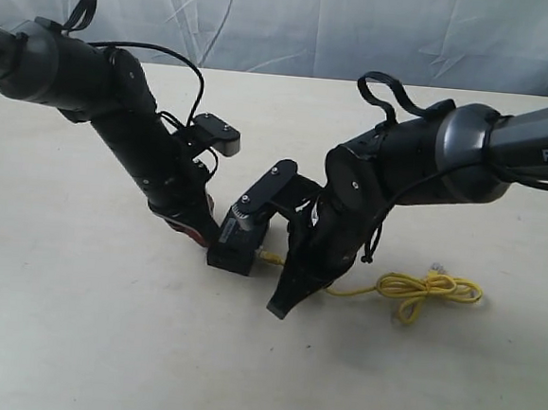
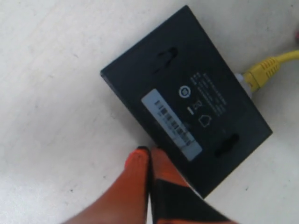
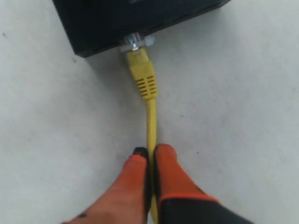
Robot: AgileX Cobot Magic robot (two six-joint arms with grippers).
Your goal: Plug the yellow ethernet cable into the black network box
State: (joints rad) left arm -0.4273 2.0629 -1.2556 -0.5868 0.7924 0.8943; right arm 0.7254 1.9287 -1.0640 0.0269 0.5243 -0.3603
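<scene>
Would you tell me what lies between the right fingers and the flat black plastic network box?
Only the thin yellow ethernet cable, ending in its clear plug at the box; the right wrist view shows it.

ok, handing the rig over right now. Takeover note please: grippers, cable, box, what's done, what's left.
Left gripper: shut, tips against an edge of the black network box, which lies flat on the table.
Right gripper: shut on the yellow ethernet cable behind the plug.
Done: plug is at the box's port.
Left: its clear tip shows outside, so seating is unconfirmed; probably push home, then release.
</scene>
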